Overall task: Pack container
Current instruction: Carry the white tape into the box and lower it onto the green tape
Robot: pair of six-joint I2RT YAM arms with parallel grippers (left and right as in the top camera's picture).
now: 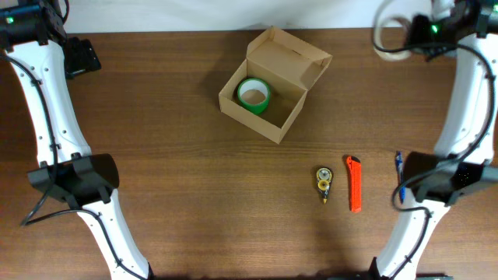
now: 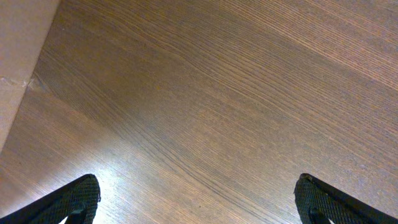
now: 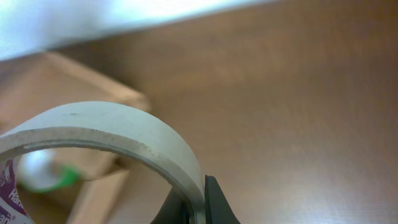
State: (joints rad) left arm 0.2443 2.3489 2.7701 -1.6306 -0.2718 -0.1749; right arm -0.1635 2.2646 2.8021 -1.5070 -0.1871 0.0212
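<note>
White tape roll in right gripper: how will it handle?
Probably stiff: the white tape roll looks round though the right gripper pinches just one wall. That edge pinch may let it pivot. Set on edge it could roll; flat, like the green tape roll in the container, probably not.

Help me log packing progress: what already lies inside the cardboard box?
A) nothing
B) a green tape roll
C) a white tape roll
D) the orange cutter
B: the green tape roll lies in the open container, while the white tape roll is pinched in the right gripper, away from it.
</note>
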